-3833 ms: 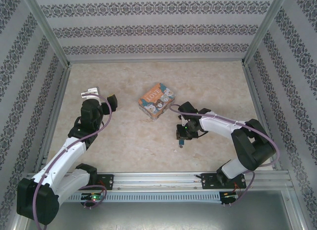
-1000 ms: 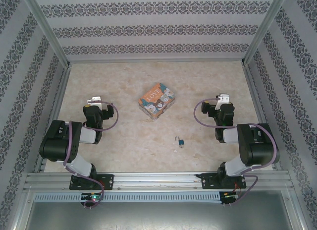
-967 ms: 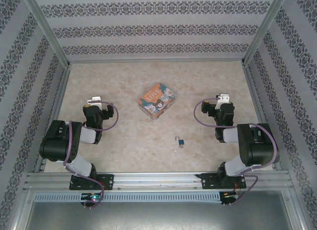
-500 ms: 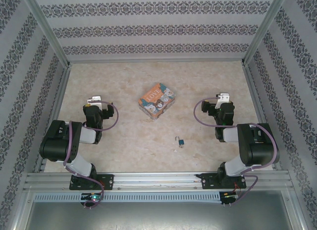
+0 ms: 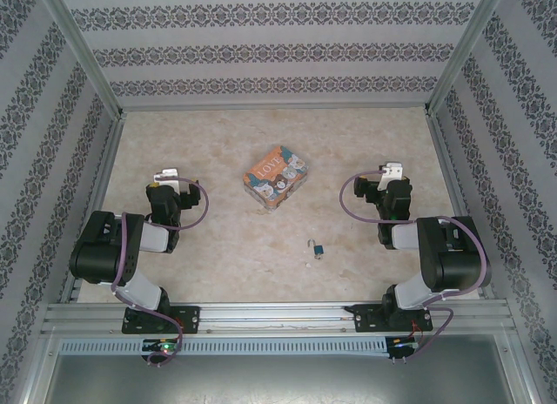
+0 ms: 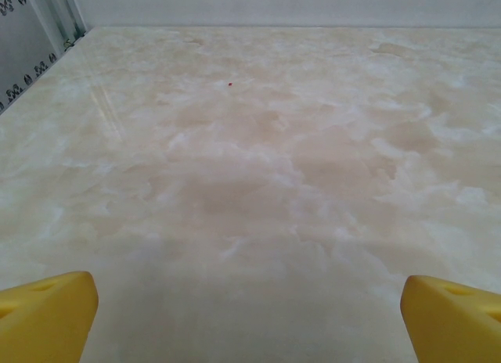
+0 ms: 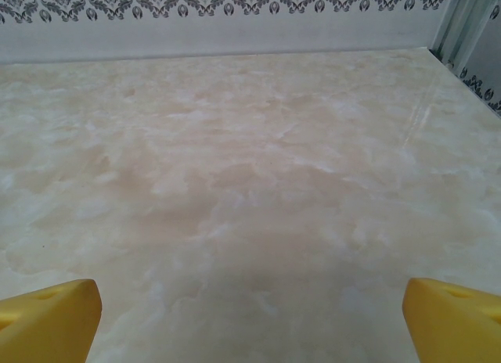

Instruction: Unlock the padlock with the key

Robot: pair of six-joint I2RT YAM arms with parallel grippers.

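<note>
View from above of a pale marbled table (image 5: 218,143) inside a booth with patterned walls (image 5: 278,47). Two black robot arms sit folded close to their bases at the near edge, one on the left, one on the right.

The padlock (image 5: 318,250), a tiny blue-teal body with a silvery shackle, lies on the table near the middle and toward the near edge, between the two arms and well apart from both. A little farther off and to its left stands an orange picture tin (image 5: 276,177) marked "LOVE"; tin and padlock do not touch.

The left gripper (image 5: 164,176) is raised at the left side of the table, and the right gripper (image 5: 392,172) mirrors it at the right side. In the wrist views, each has its yellow fingertips (image 6: 47,316) spread wide at the lower corners, with nothing but bare tabletop between them. Both are released and carry nothing.

The padlock is too small here to tell whether its shackle is sprung or shut, or whether a key sits in it or lies beside it. Judging by the layout, no unlocking is under way: neither gripper holds lock or key. If the shackle is shut, every step remains: grasping the padlock, fetching the key, inserting it and turning.
</note>
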